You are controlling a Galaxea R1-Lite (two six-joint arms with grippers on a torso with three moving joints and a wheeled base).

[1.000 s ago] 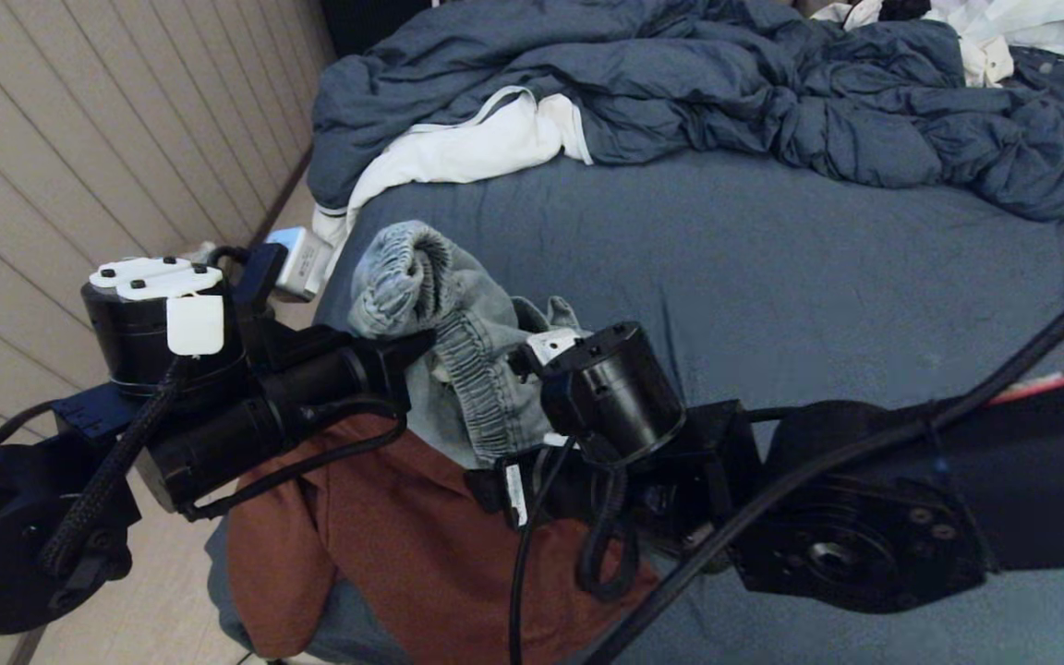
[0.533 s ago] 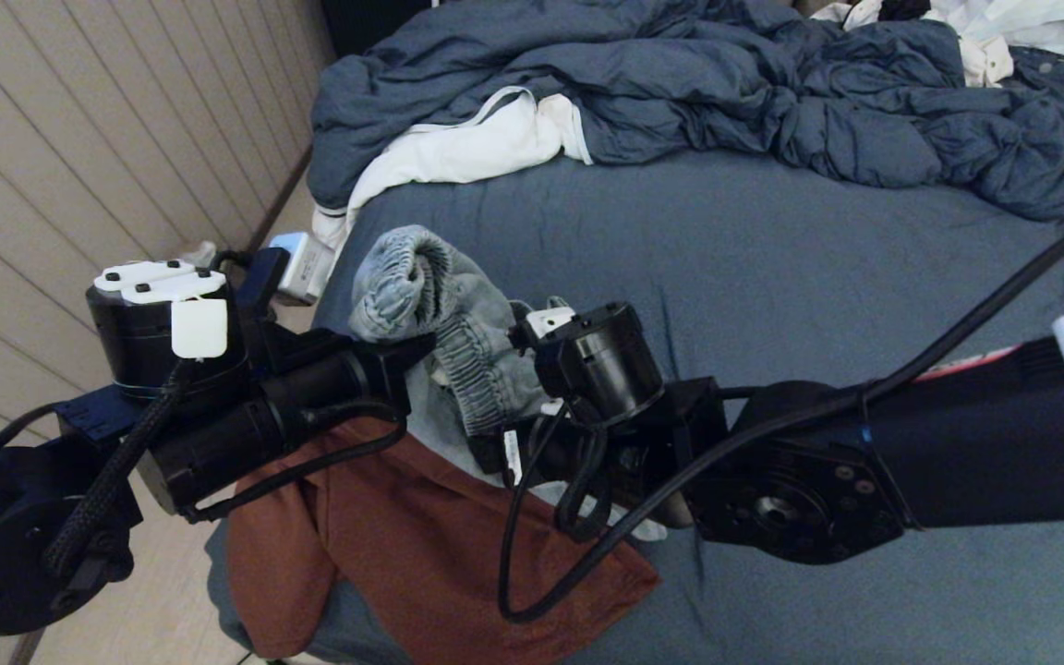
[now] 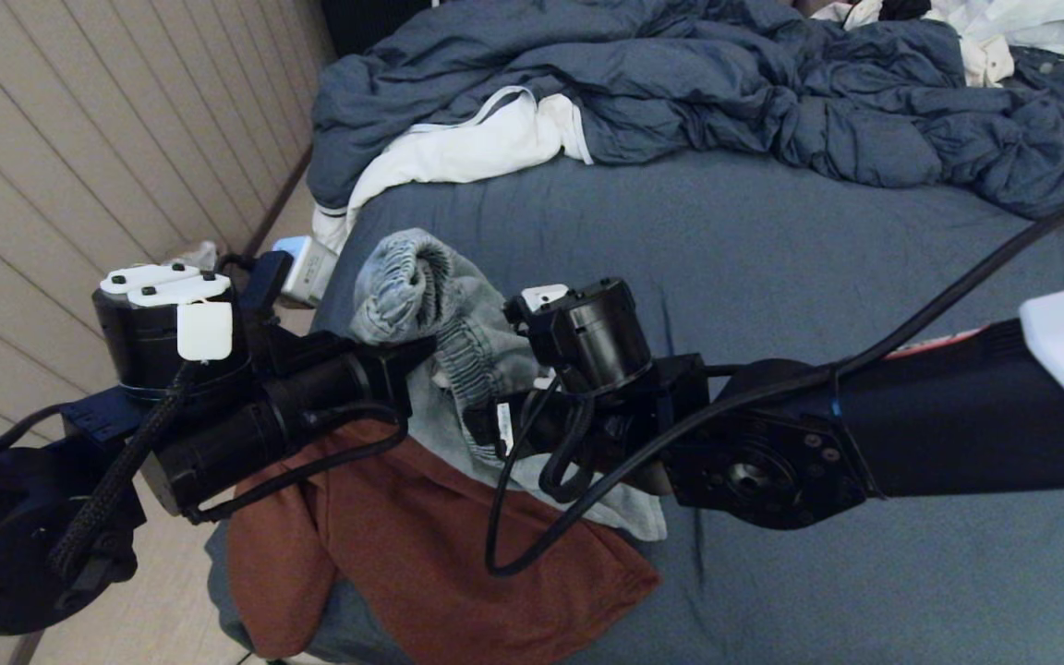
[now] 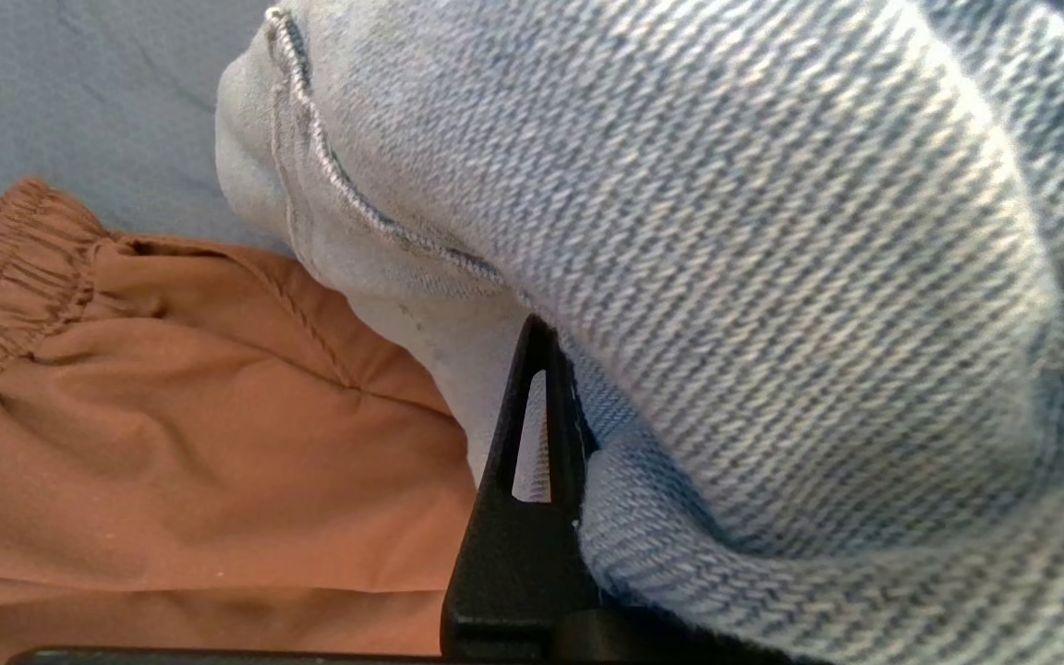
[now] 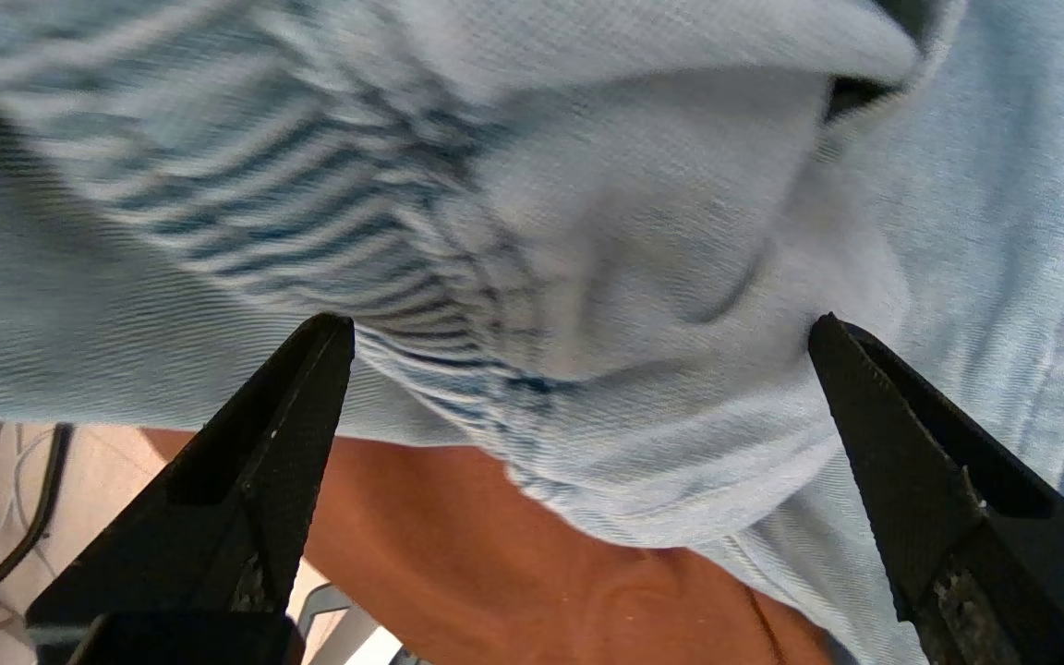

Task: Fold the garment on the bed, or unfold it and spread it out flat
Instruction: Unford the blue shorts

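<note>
Left hand gripping denim garment

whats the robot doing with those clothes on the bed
The left gripper is shut on the light blue denim garment, holding it bunched up above the bed near its left edge. The right gripper is open, its fingers spread on either side of a fold of the same garment, not yet gripping. A rust-brown garment lies on the sheet underneath. The rumpled duvet sits at the far end. Nothing is spread flat or folded yet.
</note>
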